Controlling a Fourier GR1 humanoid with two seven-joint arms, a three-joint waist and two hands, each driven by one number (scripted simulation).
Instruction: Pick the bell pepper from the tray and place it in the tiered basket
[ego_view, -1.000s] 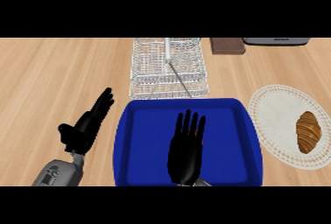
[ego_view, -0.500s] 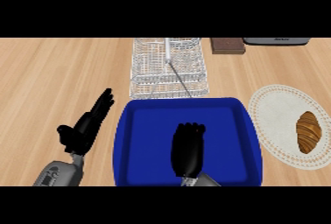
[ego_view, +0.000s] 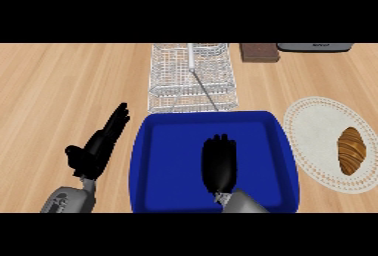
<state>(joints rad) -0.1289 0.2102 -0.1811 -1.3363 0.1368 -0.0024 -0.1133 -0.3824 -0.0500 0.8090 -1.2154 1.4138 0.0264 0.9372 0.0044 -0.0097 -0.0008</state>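
My right robot hand (ego_view: 219, 162) curls palm-down in the tray (ego_view: 159, 165), hiding the pepper I presume beneath; light, slick, hollow, so I'd wrap its sides; left robot hand (ego_view: 100, 145) spread.

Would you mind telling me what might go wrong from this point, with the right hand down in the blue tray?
1. The right hand covers the middle of the blue plastic tray and no bell pepper shows, so whether it has one cannot be told.
2. The white wire tiered basket stands right behind the tray; a low carry might catch its rim.
3. The left hand rests open beside the tray; the tray could slide.
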